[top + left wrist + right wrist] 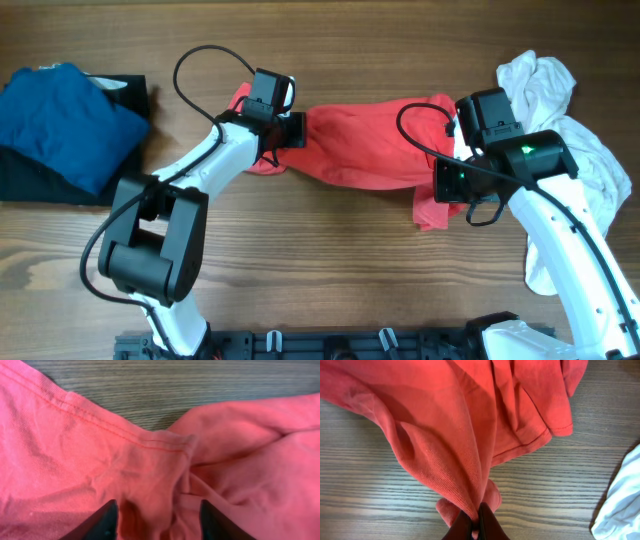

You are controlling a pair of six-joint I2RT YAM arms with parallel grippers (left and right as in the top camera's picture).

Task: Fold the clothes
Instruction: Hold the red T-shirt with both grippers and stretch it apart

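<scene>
A blue garment [60,115] lay on a black garment [40,180] at the table's [330,260] far left, and a crumpled white garment [545,85] was heaped at the far right, touching the right arm. Between them the red T-shirt [365,140] lay bunched on the wood, its long axis running left to right. The left gripper [159,520] was closing on a thick wad at the shirt's left end, jaws partly apart around it. The right gripper [476,522] was clenched on a thin fold at the shirt's right near corner.
</scene>
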